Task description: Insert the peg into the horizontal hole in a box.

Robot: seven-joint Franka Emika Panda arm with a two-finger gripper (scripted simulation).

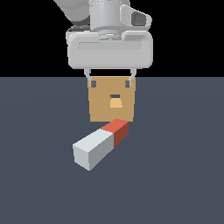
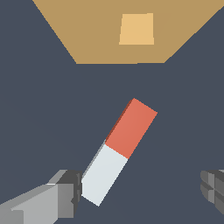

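Note:
The peg (image 1: 101, 143) lies flat on the dark floor, its pale grey-white end toward the camera and its red-orange end toward the box. It also shows in the wrist view (image 2: 118, 151). The tan box (image 1: 111, 99) stands just behind the peg, its small hole (image 1: 115, 101) in the centre of the facing side. In the wrist view the box (image 2: 87, 35) and the hole (image 2: 137, 29) lie beyond the red end. My gripper (image 1: 110, 82) hangs open and empty above the peg; one finger (image 2: 65, 192) shows beside the pale end, the other (image 2: 214, 188) far off it.
The dark grey floor (image 1: 175, 175) stretches around the peg and the box. Nothing else stands on it in either view.

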